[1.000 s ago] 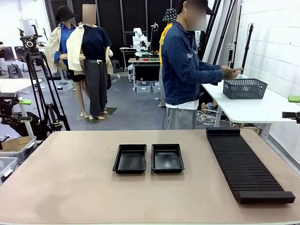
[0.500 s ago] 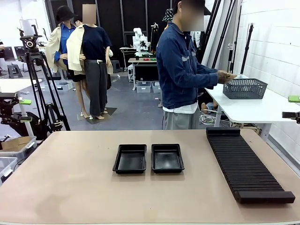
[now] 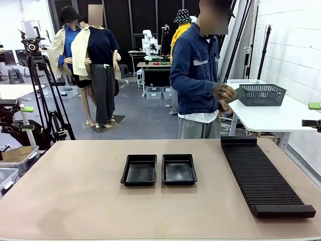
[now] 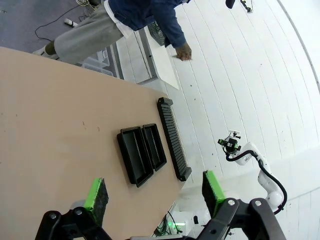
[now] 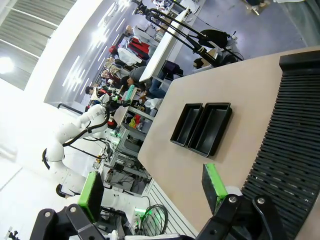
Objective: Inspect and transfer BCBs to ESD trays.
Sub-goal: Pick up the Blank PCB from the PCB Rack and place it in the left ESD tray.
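Two black ESD trays [image 3: 139,169] [image 3: 179,169] lie side by side, empty, in the middle of the tan table. A person in a blue jacket stands at the far edge, hands [image 3: 224,93] at waist height holding a thin dark-green piece [image 3: 238,93], apparently a BCB. My left gripper [image 4: 155,192] hangs open high above the table, with the trays [image 4: 134,155] far below it. My right gripper [image 5: 151,185] is open too, high over the table's right side, with the trays [image 5: 202,127] beyond it. Nothing sits between either pair of fingers.
A long black ribbed rack [image 3: 263,175] lies along the table's right side. A grey mesh basket [image 3: 262,94] stands on a white side table behind the person. A camera tripod [image 3: 37,90] stands off the far left corner.
The person has turned from the basket on the side table toward my table, drawing both hands back to the waist. The trays, the rack and both grippers have not moved.
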Motion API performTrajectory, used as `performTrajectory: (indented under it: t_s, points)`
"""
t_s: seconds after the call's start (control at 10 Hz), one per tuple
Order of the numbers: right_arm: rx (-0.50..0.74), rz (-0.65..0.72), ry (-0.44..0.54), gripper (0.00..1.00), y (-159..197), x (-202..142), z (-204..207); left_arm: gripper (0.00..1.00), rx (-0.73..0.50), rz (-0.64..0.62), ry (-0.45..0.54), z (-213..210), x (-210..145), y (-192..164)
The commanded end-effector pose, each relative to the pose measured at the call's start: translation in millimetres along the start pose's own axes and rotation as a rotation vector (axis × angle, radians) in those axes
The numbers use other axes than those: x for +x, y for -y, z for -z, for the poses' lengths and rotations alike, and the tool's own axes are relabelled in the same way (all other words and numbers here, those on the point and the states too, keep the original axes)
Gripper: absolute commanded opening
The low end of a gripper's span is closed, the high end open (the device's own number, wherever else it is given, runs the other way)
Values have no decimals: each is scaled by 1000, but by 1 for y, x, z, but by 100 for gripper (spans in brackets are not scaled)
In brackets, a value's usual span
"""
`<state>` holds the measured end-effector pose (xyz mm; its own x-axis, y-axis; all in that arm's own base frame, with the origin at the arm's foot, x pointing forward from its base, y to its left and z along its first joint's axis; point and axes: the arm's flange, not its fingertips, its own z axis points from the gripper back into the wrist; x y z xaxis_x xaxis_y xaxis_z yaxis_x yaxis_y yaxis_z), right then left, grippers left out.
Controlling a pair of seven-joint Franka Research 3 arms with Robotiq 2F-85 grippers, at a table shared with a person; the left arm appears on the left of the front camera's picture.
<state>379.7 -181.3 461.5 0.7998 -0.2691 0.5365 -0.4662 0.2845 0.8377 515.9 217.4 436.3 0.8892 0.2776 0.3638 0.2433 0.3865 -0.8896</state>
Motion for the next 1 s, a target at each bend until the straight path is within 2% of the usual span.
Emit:
performTrajectory:
  t_s: [0.0,0.9]
  points:
    - [3,0,-1,100,1,-1,0,100,13,-14,-4,-1,0,2]
    - [3,0,-1,100,1,-1,0,100,13,-14,-4,-1,0,2]
